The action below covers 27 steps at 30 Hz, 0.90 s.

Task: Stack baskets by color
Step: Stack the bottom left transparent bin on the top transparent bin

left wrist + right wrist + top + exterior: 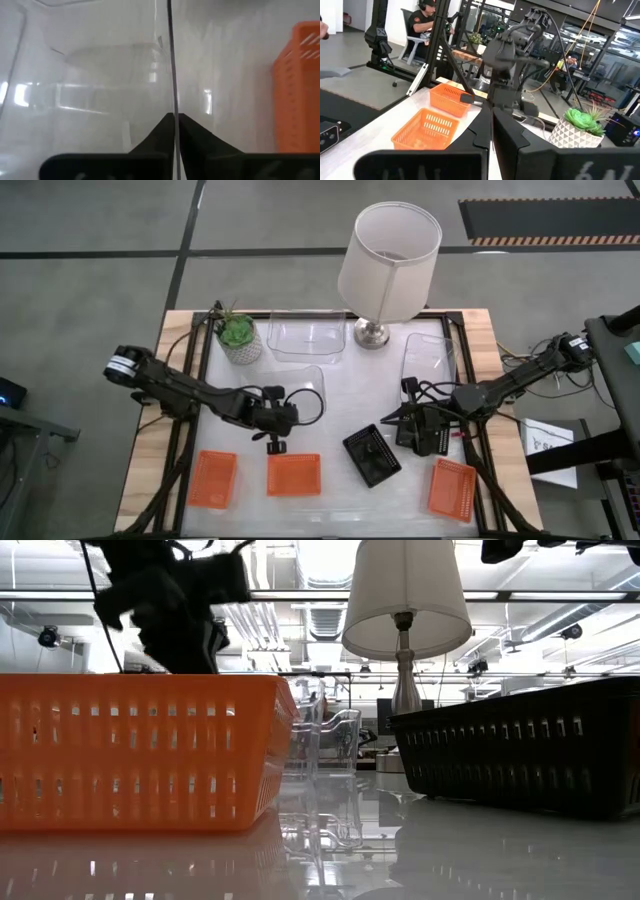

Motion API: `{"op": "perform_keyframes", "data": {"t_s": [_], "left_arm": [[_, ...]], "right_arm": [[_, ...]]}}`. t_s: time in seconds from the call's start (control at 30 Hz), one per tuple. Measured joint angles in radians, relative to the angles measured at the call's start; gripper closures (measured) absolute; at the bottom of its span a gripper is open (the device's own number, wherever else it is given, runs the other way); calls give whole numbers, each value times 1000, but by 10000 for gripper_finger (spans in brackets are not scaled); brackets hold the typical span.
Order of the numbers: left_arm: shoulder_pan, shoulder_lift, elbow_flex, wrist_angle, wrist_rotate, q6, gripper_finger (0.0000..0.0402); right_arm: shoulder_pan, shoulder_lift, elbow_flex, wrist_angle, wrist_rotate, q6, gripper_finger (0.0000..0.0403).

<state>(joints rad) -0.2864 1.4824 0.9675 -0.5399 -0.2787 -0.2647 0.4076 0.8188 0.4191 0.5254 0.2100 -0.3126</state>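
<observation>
orange baskets [294, 474]: showing as matt mesh plastic with slotted walls
black basket [371, 455]: showing as dark slotted plastic, faintly shiny
clear baskets [306, 337]: looking like smooth, glossy see-through plastic catching highlights
table top [350, 395]: appearing white, smooth and glossy, mirroring the baskets in the low view
table edge [150, 450]: showing pale bare wood
lamp [388, 250]: wearing a matt white cloth-like shade on a shiny metal stem
plant pot [577, 138]: looking matt white and faceted
</observation>
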Motion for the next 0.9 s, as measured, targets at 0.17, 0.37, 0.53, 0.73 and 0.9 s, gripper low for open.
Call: {"op": "perform_keyframes", "data": {"t_s": [0.17, 0.37, 0.53, 0.73, 0.9], "left_arm": [[-11, -46, 41, -22, 1, 40, 401], [-25, -78, 112, -82, -13, 93, 401], [-32, -78, 173, -147, -30, 141, 401], [-51, -78, 210, -163, -52, 194, 401], [-68, -90, 250, -160, -71, 259, 401]], "right_arm": [[0, 0, 0, -6, 0, 4, 394], [0, 0, 0, -14, 0, 11, 394], [0, 0, 0, -19, 0, 15, 394], [0, 0, 0, -20, 0, 18, 394], [0, 0, 0, -23, 0, 24, 394]]}}
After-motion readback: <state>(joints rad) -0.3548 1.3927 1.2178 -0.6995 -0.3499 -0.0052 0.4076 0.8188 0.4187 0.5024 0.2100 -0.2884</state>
